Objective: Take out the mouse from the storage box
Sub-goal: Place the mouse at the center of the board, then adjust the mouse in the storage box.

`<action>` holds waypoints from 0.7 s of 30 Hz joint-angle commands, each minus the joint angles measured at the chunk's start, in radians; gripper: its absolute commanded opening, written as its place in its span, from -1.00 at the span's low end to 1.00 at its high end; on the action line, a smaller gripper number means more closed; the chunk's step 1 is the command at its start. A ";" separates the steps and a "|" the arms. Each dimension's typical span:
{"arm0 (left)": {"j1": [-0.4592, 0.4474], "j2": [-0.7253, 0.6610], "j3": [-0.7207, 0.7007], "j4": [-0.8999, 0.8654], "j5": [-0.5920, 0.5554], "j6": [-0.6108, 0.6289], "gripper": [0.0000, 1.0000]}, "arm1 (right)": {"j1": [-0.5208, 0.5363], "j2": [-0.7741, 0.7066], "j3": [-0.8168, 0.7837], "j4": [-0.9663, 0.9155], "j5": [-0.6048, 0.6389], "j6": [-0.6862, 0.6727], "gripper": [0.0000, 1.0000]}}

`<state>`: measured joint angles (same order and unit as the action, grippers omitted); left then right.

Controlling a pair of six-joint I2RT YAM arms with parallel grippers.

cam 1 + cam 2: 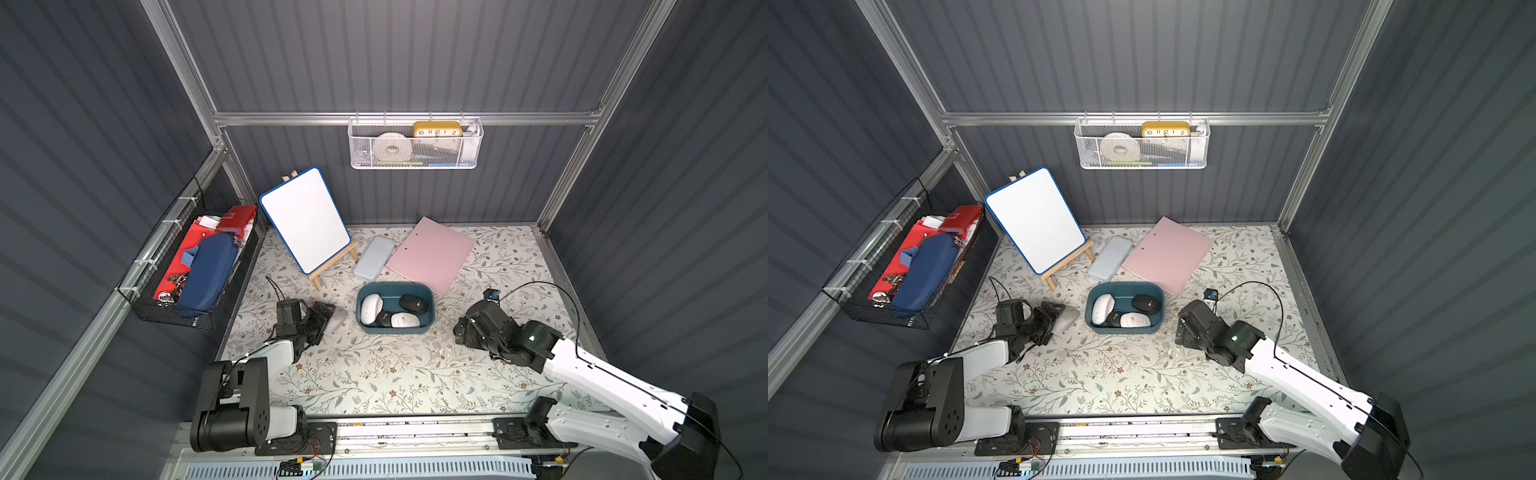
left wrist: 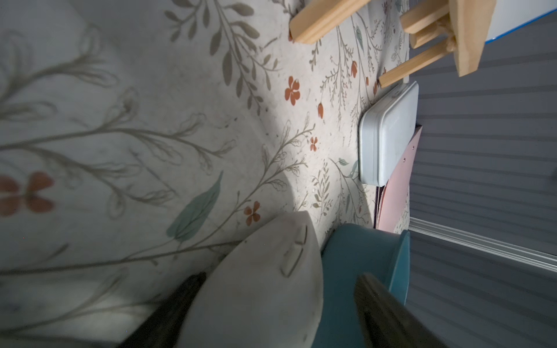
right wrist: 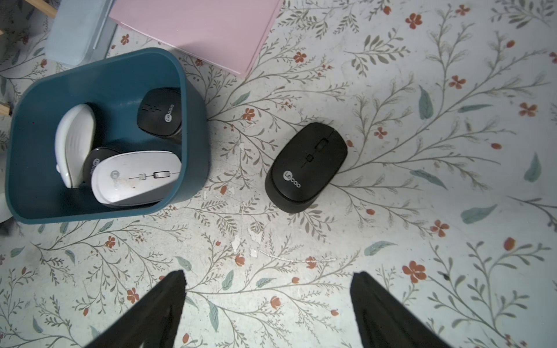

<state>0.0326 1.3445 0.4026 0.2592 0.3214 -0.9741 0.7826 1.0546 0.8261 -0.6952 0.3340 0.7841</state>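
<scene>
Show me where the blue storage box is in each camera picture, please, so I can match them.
In a top view: storage box mid-table, four mice inside.
In a top view: storage box in the same spot.
Left wrist: only its outer wall, beside a grey mouse on the table.
Right wrist: nearly whole, mice inside; a black mouse lies outside it.
Shared landmark: the pink folder next to the box.

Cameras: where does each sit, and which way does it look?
Both top views: high overhead, looking down on the table; left arm, right arm show.
Left wrist: looking past a white mouse toward the storage box; left end effector shows.
Right wrist: looking down on a black mouse; right end effector shows.
Shared: all show the storage box.
</scene>
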 commanded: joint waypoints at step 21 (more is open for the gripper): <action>0.004 -0.492 0.188 -0.514 -0.312 0.213 0.99 | 0.182 0.552 0.466 -0.108 0.111 -0.078 0.80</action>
<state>0.0334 0.9382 0.5659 -0.2169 0.0242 -0.8402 0.9482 1.5261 1.2293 -0.7330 0.3981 0.7242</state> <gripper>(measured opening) 0.994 0.901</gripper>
